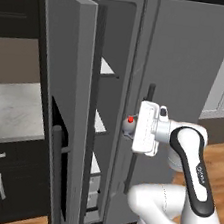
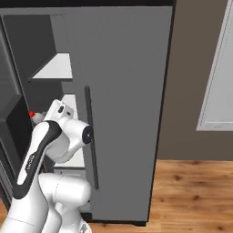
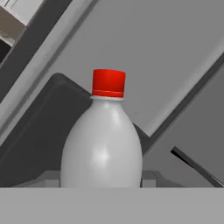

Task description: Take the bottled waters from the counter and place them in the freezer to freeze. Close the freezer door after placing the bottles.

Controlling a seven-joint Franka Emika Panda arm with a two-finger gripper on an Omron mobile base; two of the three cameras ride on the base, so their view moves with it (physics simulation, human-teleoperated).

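At the bottom centre of the hand view a bottle (image 3: 103, 148) stands right in front of the camera, its pale rounded shoulder rising to a red cap (image 3: 108, 82). The fingertips are hidden under the band at the bottom, so the grip itself cannot be seen, but the bottle sits squarely along the tool's line. In the left base view the gripper (image 1: 132, 128) is at mid-frame with the same red cap poking out on its left side, so the gripper looks closed around the bottle with the jaws narrowed to its width.

Beyond the hand, the freezer door (image 1: 60, 101) stands swung wide open at the left of the left base view, edge toward the camera. Behind it the freezer (image 1: 99, 127) shows white shelves stacked one above another; in the right base view a white shelf (image 2: 54, 68) sits at upper left, with the bottle's cap (image 2: 32, 113) at the left edge just outside the opening.

At far left of the left base view a strip of counter (image 1: 11, 110) shows, with no bottle on that part.

By my reading, the door is open and one bottle is being carried, not yet set on a shelf. Whether the other bottle is already inside I cannot tell. Placing this one and closing the door are left.
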